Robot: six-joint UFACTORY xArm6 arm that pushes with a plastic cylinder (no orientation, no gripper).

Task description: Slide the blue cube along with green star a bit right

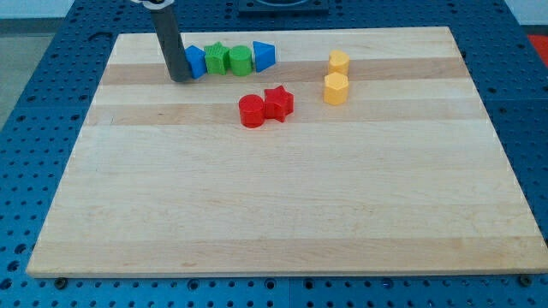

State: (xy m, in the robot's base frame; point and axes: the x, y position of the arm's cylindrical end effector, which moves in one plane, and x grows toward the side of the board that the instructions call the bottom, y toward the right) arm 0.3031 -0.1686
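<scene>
The blue cube point(196, 61) sits near the view's top left of the wooden board point(282, 205). The green star point(217, 58) touches its right side. A green round block point(240, 60) and a second blue block point(264, 56) continue the row to the right. My tip point(181, 79) is at the blue cube's left side, touching or almost touching it, and the dark rod hides part of the cube's left edge.
A red cylinder point(252, 111) and a red star point(278, 103) lie together below the row. Two yellow blocks point(339, 62) point(336, 88) stand to the right, one above the other.
</scene>
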